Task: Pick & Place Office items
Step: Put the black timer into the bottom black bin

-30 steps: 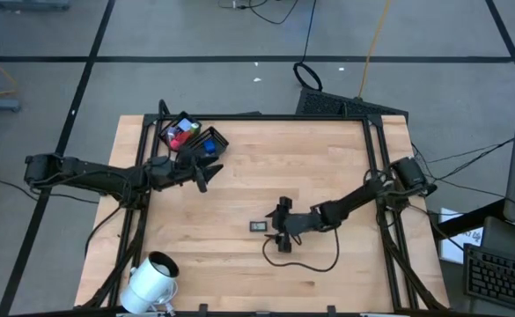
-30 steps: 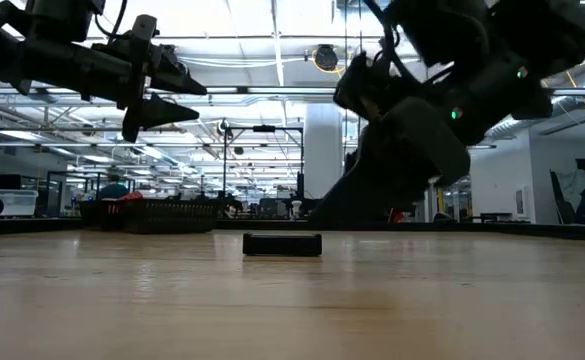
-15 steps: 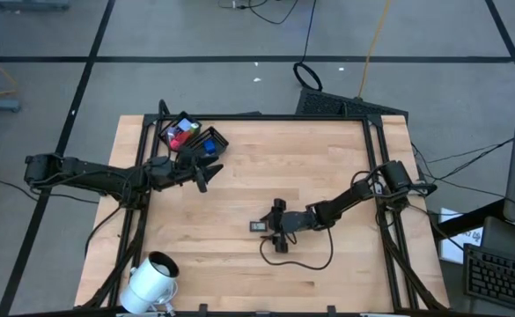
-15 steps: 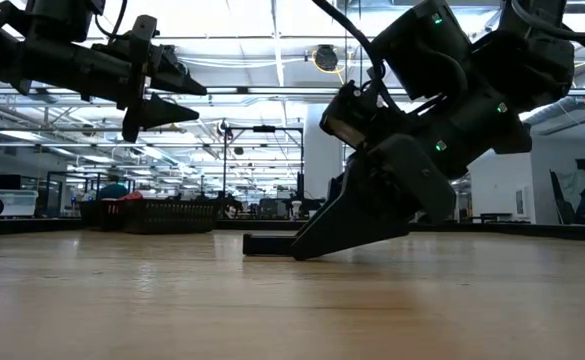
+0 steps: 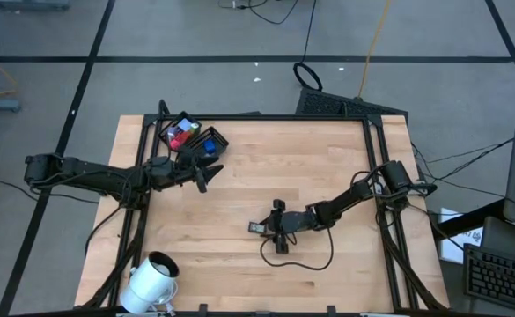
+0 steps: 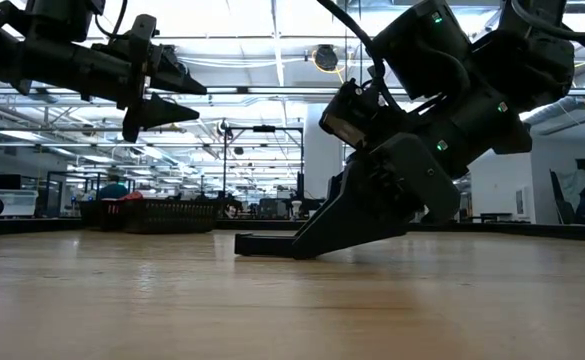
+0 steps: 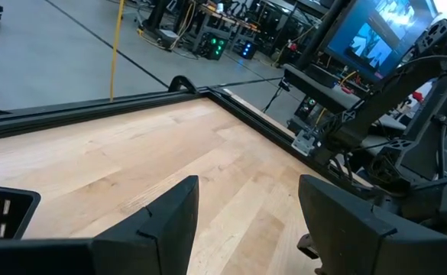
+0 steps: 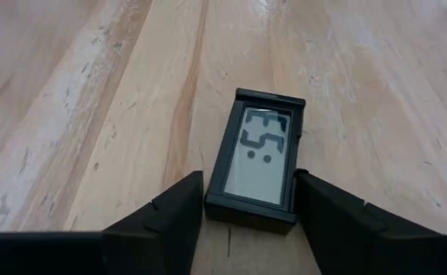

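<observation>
A small black flat display with a grey screen point(image 8: 257, 156) lies flat on the wooden table, near the middle in the high view point(image 5: 255, 227). My right gripper point(image 8: 250, 210) is down at the table, closed about the display's end nearest the table's right edge. My left gripper point(image 5: 208, 169) is open and empty, held in the air by the black tray point(image 5: 206, 146) at the far left. The tray holds red and blue items point(image 5: 183, 133). My right gripper has the display's two long sides point(image 8: 212, 200) between its two fingers, at the end nearest the table's right edge. The fingers slant down from the table's right and lie along the display. The display lies flat on the table, and the fingertips point(image 6: 307, 245) reach the table.
A large white cylinder point(image 5: 151, 280) lies at the near left corner. A thin black cable point(image 5: 303, 264) loops on the table just near of my right gripper. Black rails point(image 5: 376, 167) frame the table's sides. Bare wood lies between the two arms.
My right gripper has come down and gone toward the table's left edge until its fingers stand about the display. The display has then slid a little along the table toward the left edge, staying flat.
</observation>
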### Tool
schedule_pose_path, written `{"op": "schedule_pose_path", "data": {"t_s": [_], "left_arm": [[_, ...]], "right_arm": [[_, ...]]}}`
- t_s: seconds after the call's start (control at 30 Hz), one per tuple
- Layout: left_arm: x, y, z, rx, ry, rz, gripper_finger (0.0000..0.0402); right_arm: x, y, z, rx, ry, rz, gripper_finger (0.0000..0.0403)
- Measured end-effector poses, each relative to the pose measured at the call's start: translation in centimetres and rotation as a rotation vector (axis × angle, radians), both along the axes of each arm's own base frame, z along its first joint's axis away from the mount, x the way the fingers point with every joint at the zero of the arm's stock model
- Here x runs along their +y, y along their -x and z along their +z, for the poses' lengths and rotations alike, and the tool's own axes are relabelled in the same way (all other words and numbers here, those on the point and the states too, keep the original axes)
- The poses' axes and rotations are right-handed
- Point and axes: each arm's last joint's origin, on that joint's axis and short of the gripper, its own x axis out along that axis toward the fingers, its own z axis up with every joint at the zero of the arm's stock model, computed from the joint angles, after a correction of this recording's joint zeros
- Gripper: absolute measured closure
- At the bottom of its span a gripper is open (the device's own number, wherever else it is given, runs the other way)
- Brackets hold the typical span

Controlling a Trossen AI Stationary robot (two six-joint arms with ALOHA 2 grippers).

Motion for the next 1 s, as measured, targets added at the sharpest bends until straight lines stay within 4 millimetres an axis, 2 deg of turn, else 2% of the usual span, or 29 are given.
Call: {"op": "schedule_pose_path", "data": {"t_s": [0.23,0.4,0.53,0.67,1.0], "left_arm": [[0.0,0.0,0.0,0.0,0.0,-0.001,0.0174],[0.0,0.0,0.0,0.0,0.0,-0.002,0.0174],[0.0,0.0,0.0,0.0,0.0,-0.004,0.0174],[-0.2,-0.1,0.0,-0.003,0.014,-0.053,0.0174],[-1.0,-0.2,0.1,-0.032,0.082,-0.113,0.0174]], "right_arm": [[0.0,0.0,0.0,0.0,0.017,0.013,0.0236],[0.0,0.0,0.0,-0.007,0.053,0.04,0.0238],[0.1,0.1,1.0,-0.028,0.095,0.074,0.0239],[0.2,0.6,2.9,-0.039,0.166,0.063,0.0239],[0.3,2.2,9.2,-0.148,0.424,-0.015,0.024]]}}
